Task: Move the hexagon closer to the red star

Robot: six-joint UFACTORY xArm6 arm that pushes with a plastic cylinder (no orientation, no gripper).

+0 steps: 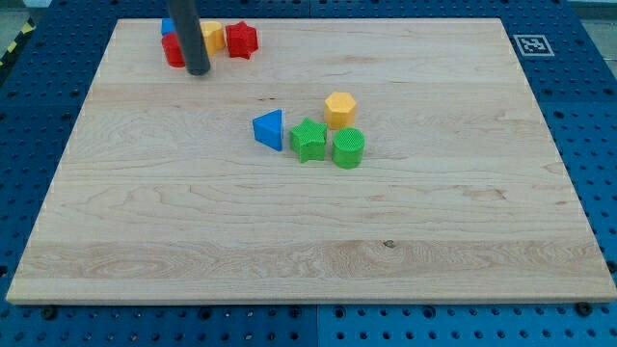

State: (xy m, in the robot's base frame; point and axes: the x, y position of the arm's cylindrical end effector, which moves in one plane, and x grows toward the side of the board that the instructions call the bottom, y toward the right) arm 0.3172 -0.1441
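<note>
Largest in view: a pale wooden board (pixel 318 241) filling most of the frame, set on a blue perforated table (pixel 588 145), with a small black-and-white marker (pixel 531 44) at the board's top right corner. Next in size: the dark rod coming down from the view's top, ending at my tip (pixel 198 71) near the board's top left corner. No jaws to open or close, nothing held; plain rod only. Tip right at the lower right edge of a red block (pixel 174 50), shape not made out behind the rod; contact looks likely but cannot tell for certain. Just behind the rod, a sliver of a blue block (pixel 167 26), mostly hidden, shape unclear. Just right of the rod, a yellow block (pixel 213 37), partly hidden, shape unclear, and touching its right side the red star (pixel 241 40). Well apart from that group, near the board's middle, a second cluster: the yellow hexagon (pixel 339 109) at the cluster's top right, upright and flat on the wood, with a green cylinder (pixel 348 147) just below it, a green star (pixel 308 140) just left of the cylinder, and a blue triangle (pixel 270 129) just left of the green star. Hexagon well apart from both the tip and the red star, down and to the view's right of them.
</note>
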